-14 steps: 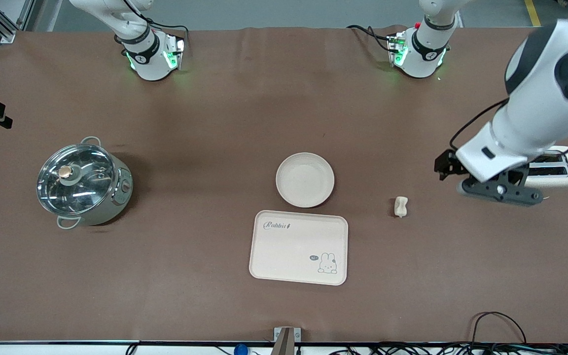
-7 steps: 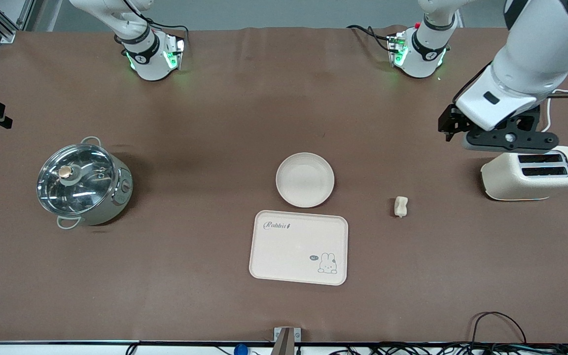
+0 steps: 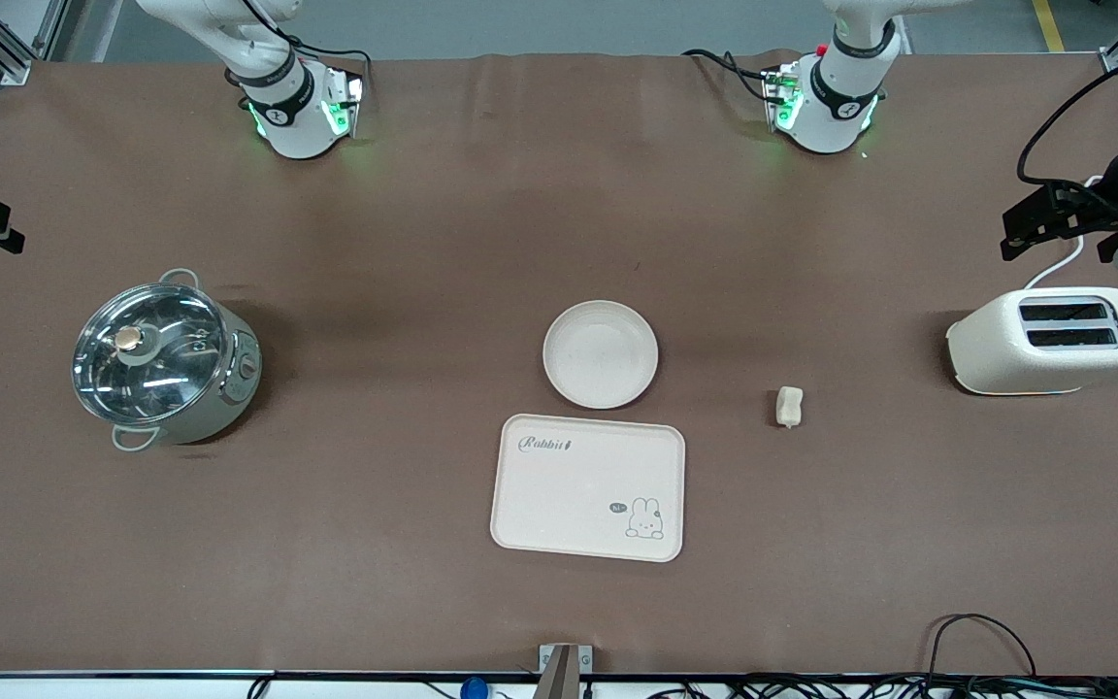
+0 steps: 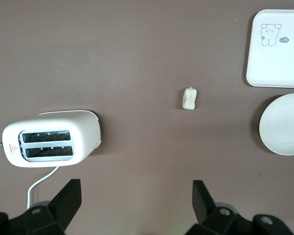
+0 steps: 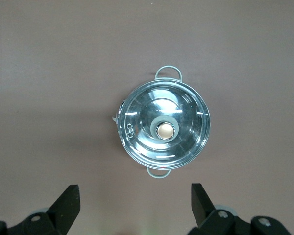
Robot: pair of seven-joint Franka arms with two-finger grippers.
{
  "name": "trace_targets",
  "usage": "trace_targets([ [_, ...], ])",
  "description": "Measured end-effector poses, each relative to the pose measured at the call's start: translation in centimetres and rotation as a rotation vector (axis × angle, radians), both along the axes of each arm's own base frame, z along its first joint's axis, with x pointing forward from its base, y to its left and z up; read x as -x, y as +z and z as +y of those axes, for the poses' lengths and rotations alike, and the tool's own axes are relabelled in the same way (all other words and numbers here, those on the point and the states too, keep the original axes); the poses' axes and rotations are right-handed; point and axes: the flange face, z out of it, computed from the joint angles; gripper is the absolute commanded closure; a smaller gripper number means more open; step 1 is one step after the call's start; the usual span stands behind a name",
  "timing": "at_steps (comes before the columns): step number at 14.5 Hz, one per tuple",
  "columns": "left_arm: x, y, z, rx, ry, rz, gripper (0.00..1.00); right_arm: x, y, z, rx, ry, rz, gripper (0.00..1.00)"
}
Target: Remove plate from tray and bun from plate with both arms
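The left gripper (image 4: 134, 203), jaws spread and empty, has risen from over the toaster (image 3: 1049, 340) and is now mostly cut off at the frame edge. The tray (image 3: 588, 487) lies just nearer the camera than the plate (image 3: 601, 353); the bun (image 3: 789, 406) sits between plate and toaster. The right gripper (image 5: 134, 203), spread, hangs over the lidded pot (image 5: 163, 129), mostly cut off in the front view.

Round cream-white plate (image 3: 601, 353), pale yellow bread bun (image 3: 789, 406), cream rectangular tray with rabbit drawing (image 3: 588, 487), brown desk (image 3: 443, 243).
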Motion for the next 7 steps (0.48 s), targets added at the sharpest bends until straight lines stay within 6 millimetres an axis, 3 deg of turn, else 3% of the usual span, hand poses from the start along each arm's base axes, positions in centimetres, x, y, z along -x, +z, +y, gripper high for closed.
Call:
trace_targets([
  [3, 1.1, -0.6, -0.5, 0.007, -0.024, -0.041, 0.00, 0.0, 0.0, 0.0, 0.000, 0.000, 0.000, 0.00],
  [7, 1.7, -1.6, 2.5, 0.053, -0.076, -0.091, 0.00, 0.0, 0.0, 0.0, 0.000, 0.000, 0.000, 0.00],
])
